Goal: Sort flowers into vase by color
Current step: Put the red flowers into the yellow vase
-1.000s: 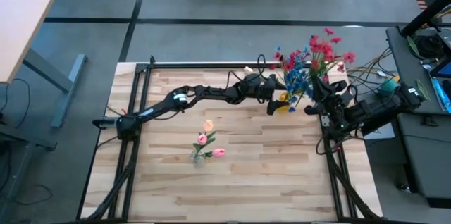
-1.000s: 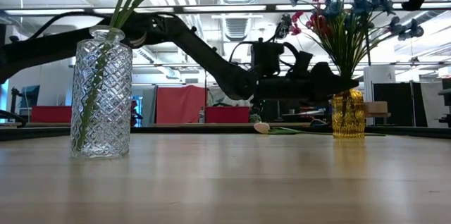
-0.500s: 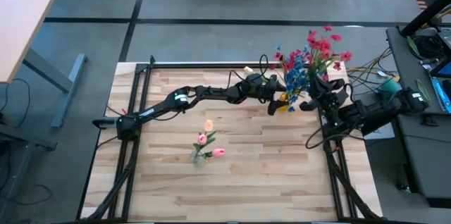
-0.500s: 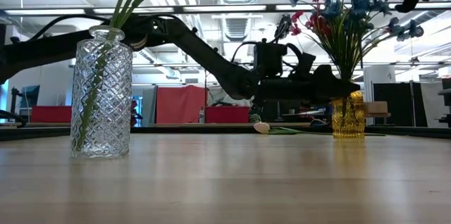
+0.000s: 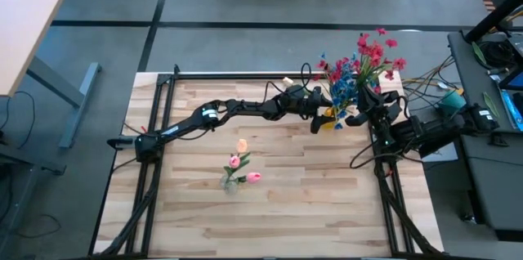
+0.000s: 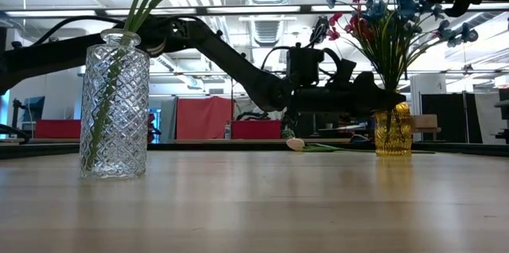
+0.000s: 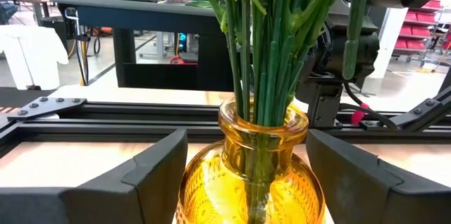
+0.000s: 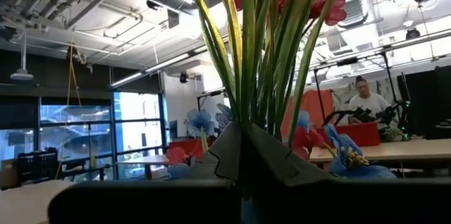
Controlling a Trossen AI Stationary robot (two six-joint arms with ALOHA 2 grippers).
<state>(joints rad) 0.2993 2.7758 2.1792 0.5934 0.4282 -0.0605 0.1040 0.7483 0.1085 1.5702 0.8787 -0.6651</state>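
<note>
A yellow glass vase [image 5: 331, 119] [image 6: 393, 130] stands near the table's far right corner with red and blue flowers [image 5: 359, 64] in it. My left gripper [image 5: 320, 117] [image 7: 250, 178] reaches it from the left, one finger on each side of its body. My right gripper [image 5: 360, 106] [image 8: 243, 129] is above the vase from the right, shut on green stems. A clear glass vase [image 5: 231, 182] [image 6: 114, 110] at mid table holds pink and peach tulips [image 5: 241, 160]. One cream tulip [image 6: 296, 145] lies flat on the table toward the far edge. My left gripper has the yellow vase's round body [image 7: 192, 189] between its two fingers [image 7: 151, 175], coming level from the table's left. The vase stands upright on the table. My right gripper pinches several green stems [image 8: 246, 108] of the bunch above the vase's mouth, coming from the table's right. The stems rise upright from between the shut fingers [image 8: 271, 157], red blooms [image 8: 320, 5] above.
Black frame rails [image 5: 159, 141] run along the table's left, right and far edges. Cables and equipment [image 5: 458, 105] sit beyond the right edge. Bare wood [image 5: 286, 211] lies along the near half. A person [image 8: 366, 97] sits far back in the room.
My right gripper has shifted a little toward the table's left, closer over the yellow vase, and the bunch of flowers has swayed slightly with it. The left arm and both vases have kept still.
</note>
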